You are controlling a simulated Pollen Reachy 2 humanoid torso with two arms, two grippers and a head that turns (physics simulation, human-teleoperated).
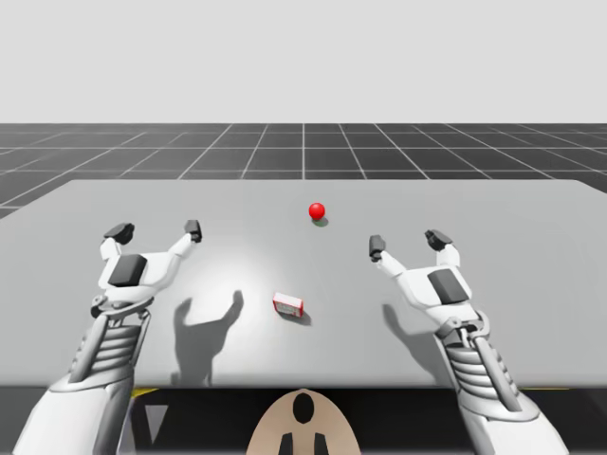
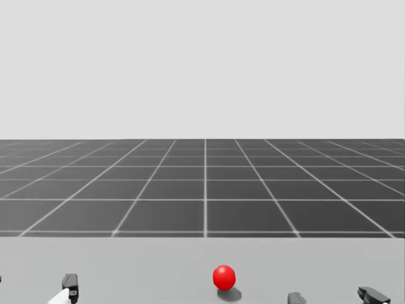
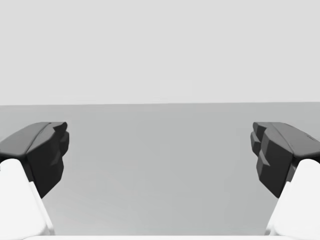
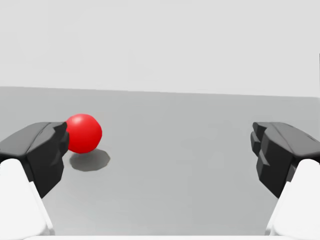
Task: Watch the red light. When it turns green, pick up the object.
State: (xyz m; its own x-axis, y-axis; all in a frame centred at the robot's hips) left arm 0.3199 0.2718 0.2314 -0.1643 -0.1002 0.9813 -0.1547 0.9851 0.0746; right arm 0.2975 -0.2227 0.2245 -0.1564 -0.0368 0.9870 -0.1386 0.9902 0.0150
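A red ball-shaped light point(image 1: 317, 211) floats just above the grey table point(image 1: 531, 218) at the far middle; it glows red in the head view point(image 2: 224, 277) and ahead-left of my right gripper's fingers point(image 4: 84, 133). A small white box with red ends point(image 1: 288, 305) lies near the table's front edge, between my arms. My left gripper point(image 1: 156, 230) hovers open over the left side, nothing between its fingers point(image 3: 42, 152). Over the right side my right gripper point(image 1: 408, 243) is open too, its fingers point(image 4: 280, 152) wide apart and holding nothing.
The grey table stretches wide to both sides and back toward a dark gridded floor point(image 1: 303, 147). Bare tabletop point(image 3: 160, 165) lies ahead of my left gripper.
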